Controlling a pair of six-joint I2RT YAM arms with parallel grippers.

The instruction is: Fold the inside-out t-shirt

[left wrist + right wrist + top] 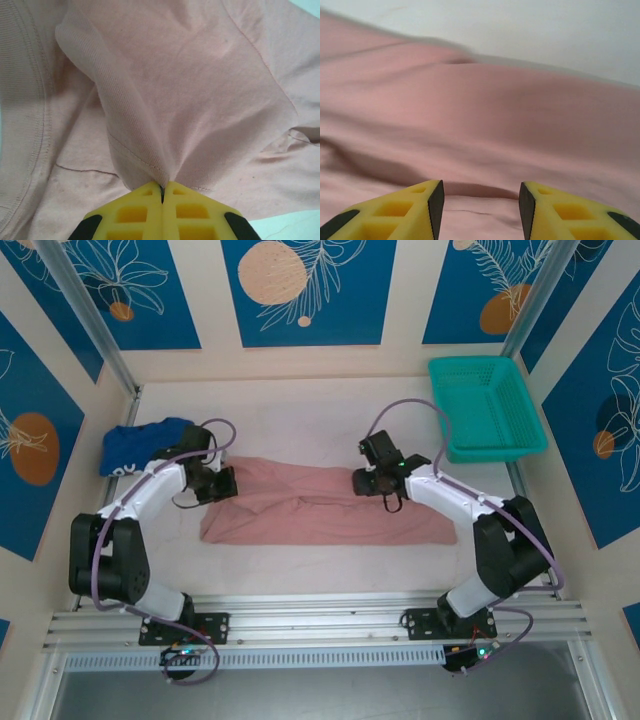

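Note:
The dusty-pink inside-out t-shirt (320,505) lies as a long folded strip across the middle of the table. My left gripper (228,483) is at its left end, shut on a pinched fold of the t-shirt (165,100) where a seam meets the yellow fingers (140,210). My right gripper (362,481) hovers over the shirt's upper right part. In the right wrist view its yellow fingertips (427,200) stand apart, open, above the pink t-shirt (480,125), with nothing between them.
A royal-blue garment (140,445) with white lettering is bunched at the back left, just behind my left arm. A teal plastic basket (486,408) stands at the back right. Metal frame rails run along the table's near edge (320,615).

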